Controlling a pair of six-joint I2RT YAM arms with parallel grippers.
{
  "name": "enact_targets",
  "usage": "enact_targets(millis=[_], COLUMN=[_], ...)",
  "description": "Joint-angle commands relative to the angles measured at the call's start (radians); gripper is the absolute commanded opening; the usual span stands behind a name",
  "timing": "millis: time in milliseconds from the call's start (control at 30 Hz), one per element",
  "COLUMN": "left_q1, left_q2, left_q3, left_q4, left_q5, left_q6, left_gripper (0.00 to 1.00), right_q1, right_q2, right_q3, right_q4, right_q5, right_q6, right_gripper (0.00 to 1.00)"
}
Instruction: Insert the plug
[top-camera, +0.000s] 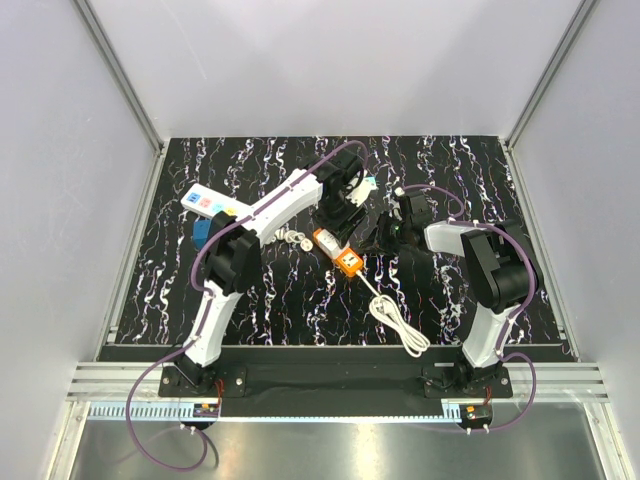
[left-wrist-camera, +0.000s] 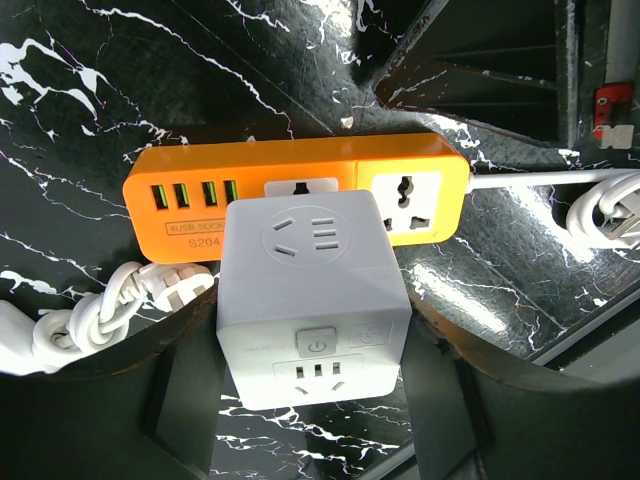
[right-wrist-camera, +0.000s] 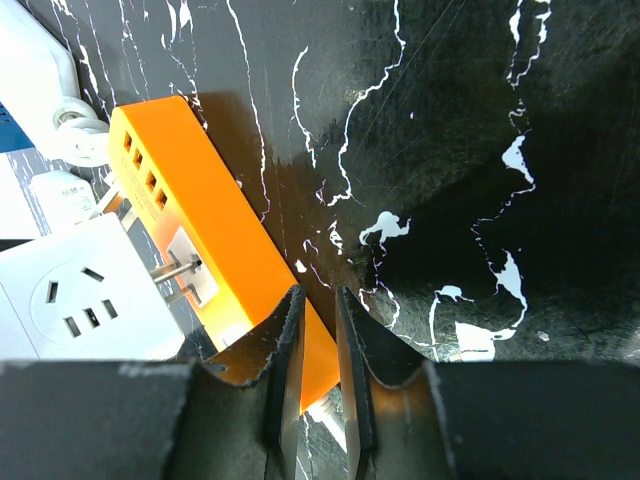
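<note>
I have the plug (left-wrist-camera: 313, 300) grasped in the left gripper (left-wrist-camera: 313, 345), one finger on each side of the white cube. It hangs just over the orange power strip (left-wrist-camera: 190, 190), which lies near the middle of the surface (right-wrist-camera: 470, 150). In the right wrist view the plug's metal prongs (right-wrist-camera: 172, 274) show bare, with their tips at the strip's white socket (right-wrist-camera: 203, 287). I judge it lined up but not seated. The right gripper (right-wrist-camera: 320, 335) is slightly open with nothing between its fingers, over the strip's cable end. I cannot tell whether it presses down. Left to do: push the prongs fully home, then let go.
</note>
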Motion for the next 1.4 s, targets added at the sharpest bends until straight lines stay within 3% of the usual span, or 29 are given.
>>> enact_targets(millis=[0,233,633,933,1167,1367], left_q1=[0.013,0.002,-0.031,-0.039,-0.064,-0.076], left_q2=[0.01,0.025,-0.045,-0.028,-0.211,-0.222], left_q3=[0.035,-0.003,-0.29,-0.325,-0.667,-0.738], left_q4=[-0.028,-0.007,0.21,0.234,0.426,0.543], left_q5=[-0.047,-0.027,-0.059,-0.042,-0.101,-0.096], left_q6=[0.016,-0.001,-0.065,-0.087,-0.174,-0.192], left_gripper=[0.0,0.0,0.0,0.0,0.0,0.0], right_q1=[0.009,0.009,0.007,0.007,0.006,0.004], right_q2=[-0.026,-0.035,-0.096,-0.133,-0.155,-0.148], right_q3=[0.016,0.012,-0.03,-0.033,-0.053,-0.065], right_q4=[0.008,0.006,0.006,-0.002,-0.002,0.0], right_q5=[0.006,0.009,0.061,0.066,0.1,0.109], right_q6=[-0.02,-0.02,-0.026,-0.023,-0.028,-0.031], right_gripper=[0.25,0.25,0.25,0.25,0.24,0.23])
